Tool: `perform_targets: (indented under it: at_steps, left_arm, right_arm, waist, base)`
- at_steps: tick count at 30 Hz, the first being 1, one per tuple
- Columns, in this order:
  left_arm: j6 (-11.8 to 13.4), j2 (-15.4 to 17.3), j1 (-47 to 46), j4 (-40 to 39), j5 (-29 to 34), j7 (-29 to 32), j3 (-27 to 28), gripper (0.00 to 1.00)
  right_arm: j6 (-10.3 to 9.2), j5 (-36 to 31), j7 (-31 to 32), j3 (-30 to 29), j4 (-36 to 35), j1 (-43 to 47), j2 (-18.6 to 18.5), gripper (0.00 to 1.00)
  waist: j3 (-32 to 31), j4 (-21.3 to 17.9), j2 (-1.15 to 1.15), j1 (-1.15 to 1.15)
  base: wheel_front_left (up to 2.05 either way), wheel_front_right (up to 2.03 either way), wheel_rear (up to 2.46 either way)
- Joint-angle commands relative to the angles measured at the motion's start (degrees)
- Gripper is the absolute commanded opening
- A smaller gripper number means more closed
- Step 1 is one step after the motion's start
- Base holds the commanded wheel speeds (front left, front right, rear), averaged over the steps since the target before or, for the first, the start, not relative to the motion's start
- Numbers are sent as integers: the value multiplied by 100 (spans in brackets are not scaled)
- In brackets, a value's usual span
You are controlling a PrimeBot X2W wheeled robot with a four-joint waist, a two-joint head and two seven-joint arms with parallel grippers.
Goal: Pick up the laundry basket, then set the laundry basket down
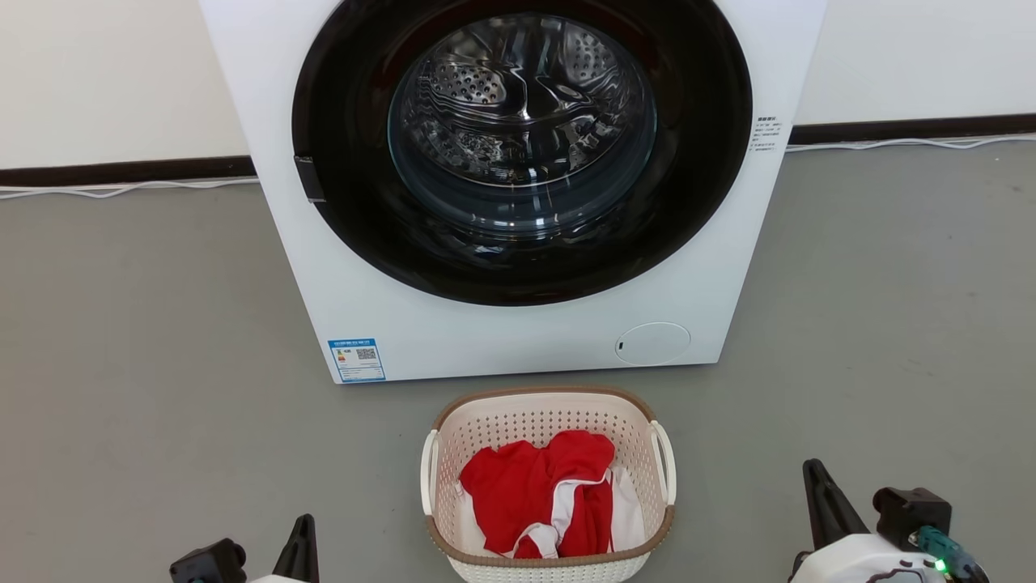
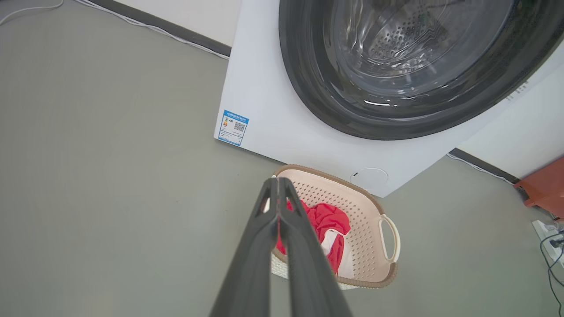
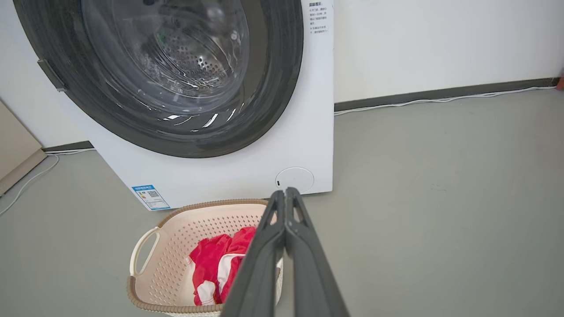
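Note:
The laundry basket (image 1: 518,421), cream-white and perforated with a brown woven rim and white loop handles, stands on the grey floor just in front of the washing machine. A red and white garment (image 1: 538,486) lies inside it. My left gripper (image 1: 303,530) is low at the basket's left, apart from it. My right gripper (image 1: 812,474) is at the basket's right, also apart. In the left wrist view the left gripper (image 2: 278,181) is shut on nothing, over the basket (image 2: 352,207). The right gripper (image 3: 285,192) is likewise shut and empty, beside the basket (image 3: 189,229).
The white front-loading washing machine (image 1: 518,332) with its round dark door shut stands against the wall. A white cable (image 1: 97,190) runs along the skirting. An orange-red object (image 2: 546,185) and a power strip (image 2: 548,229) lie far right. Grey floor spreads on both sides.

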Motion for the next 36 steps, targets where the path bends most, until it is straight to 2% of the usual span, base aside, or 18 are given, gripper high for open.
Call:
perform_targets:
  at_steps: [1,4,36]
  left_arm:
    - [-46,40,-214,-188,-173,23,55,0]
    - [-66,40,-221,-247,-393,83,77,0]
    - [-226,35,-279,-683,-2093,586,291,0]
  right_arm:
    - [3,215,45,-20,-184,-214,-41,0]
    - [4,519,90,2,-265,-195,-42,0]
    - [14,2821,577,13,-775,-131,-52,0]
  waist:
    - [8,2,0,3]
    - [27,7,0,-3]
    - [102,45,0,-3]
  base:
    - [0,0,0]
    - [0,0,0]
    - [0,0,0]
